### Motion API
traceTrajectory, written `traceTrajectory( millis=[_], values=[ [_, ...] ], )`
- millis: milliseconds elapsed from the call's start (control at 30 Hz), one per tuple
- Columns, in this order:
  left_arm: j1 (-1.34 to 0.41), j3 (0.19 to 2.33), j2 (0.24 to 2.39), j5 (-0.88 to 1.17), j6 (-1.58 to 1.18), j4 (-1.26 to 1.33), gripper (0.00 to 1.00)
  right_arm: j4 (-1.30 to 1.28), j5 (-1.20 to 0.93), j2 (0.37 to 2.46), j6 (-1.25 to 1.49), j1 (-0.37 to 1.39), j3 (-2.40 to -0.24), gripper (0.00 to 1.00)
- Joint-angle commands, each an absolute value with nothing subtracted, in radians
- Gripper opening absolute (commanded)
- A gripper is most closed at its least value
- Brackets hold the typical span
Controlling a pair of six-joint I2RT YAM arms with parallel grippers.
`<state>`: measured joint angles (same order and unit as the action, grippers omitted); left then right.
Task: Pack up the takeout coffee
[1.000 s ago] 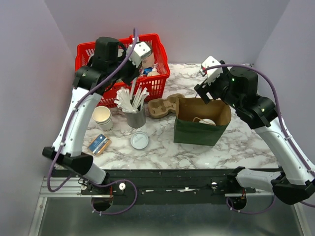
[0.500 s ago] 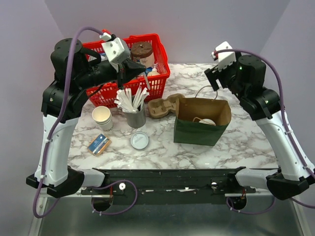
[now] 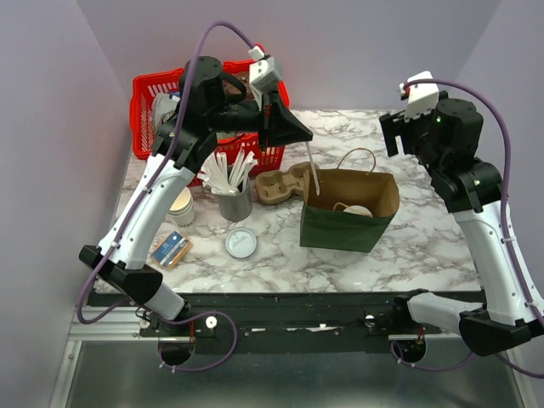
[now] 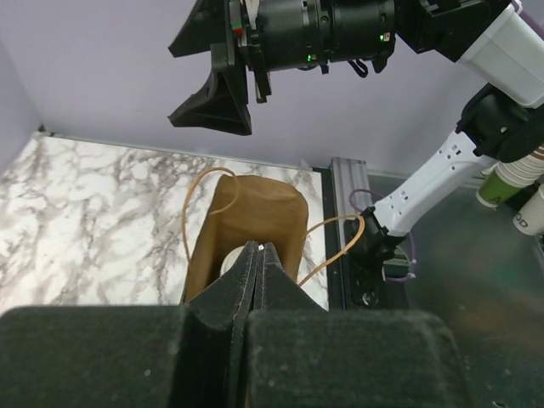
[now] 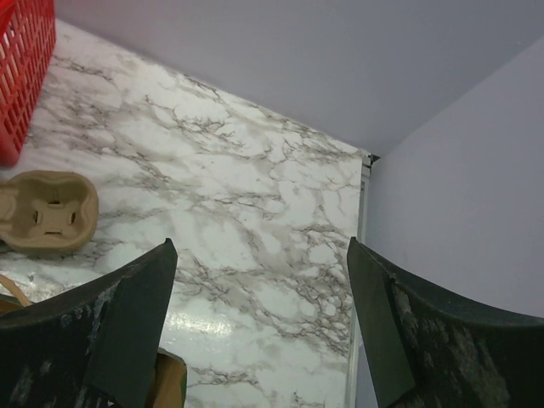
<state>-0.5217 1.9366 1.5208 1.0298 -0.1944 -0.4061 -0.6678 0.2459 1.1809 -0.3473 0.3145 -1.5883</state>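
Top external view: the marble desk (image 3: 425, 246) takes up most of what I can see, with a red basket (image 3: 146, 106) at the back left and a brown paper bag (image 3: 340, 229) standing open near the middle. The left arm reaches across from the basket side, and its end effector (image 4: 259, 255) hangs above the bag's back-left corner, clenched on a thin white stick (image 3: 311, 170) that dangles down to the rim. The right end effector (image 5: 262, 255) is up and off to the right of the bag, fingers spread wide with nothing between them. The coffee (image 3: 357, 210) is already down inside the bag, only its round white lid showing, so from here the packing looks mostly done. If it needs moving, I'd reckon it handles like any paper cup: thin walls that dent under a hard squeeze, a press-on lid that could pop, and possibly liquid inside, though I can't tell how full it is. The sensible hold would be around the wall just below the lid, gently, coming straight down through the mouth and keeping it upright, since the bag's soft sides crowd it.
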Motion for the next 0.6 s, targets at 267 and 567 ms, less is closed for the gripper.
traceTrajectory(
  millis=[267,567],
  values=[
    [-0.591,2.078,1.592,0.909,0.032,-0.647,0.48,-0.802,0.143,1.196,-0.359,0.295,-1.646,1.00],
    [-0.416,2.048,1.488,0.588,0.104,-0.651,0.88,-0.983,0.109,1.296,-0.261,0.295,-1.879,1.00]
  ],
)
